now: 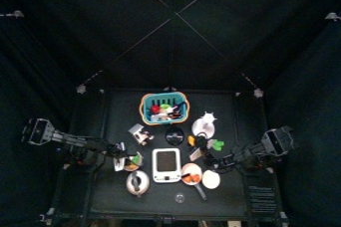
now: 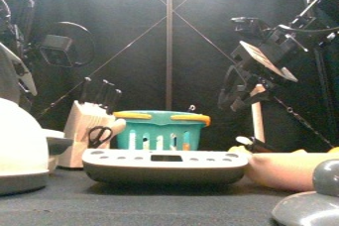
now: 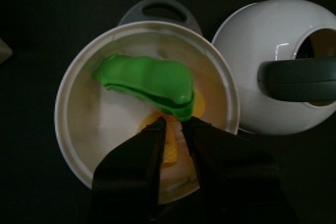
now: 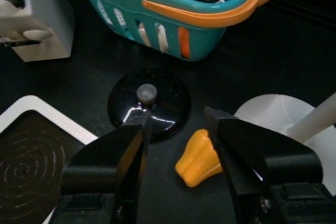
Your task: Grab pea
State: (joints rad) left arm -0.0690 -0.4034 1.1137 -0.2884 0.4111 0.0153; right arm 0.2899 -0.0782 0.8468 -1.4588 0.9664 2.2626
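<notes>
Left jaws apart at pea (in white bowl); right jaws open.

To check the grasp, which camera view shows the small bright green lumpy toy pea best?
The left wrist view: the small bright green lumpy toy pea lies large in a white oval bowl. In the top view it looks tiny; in the other views I cannot find it.

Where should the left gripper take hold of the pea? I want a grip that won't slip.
Grip the pea across its narrow width at mid-length, coming from above. It lies long and lumpy inside the white bowl, whose rim blocks a side approach. The left gripper already hovers over it.
</notes>
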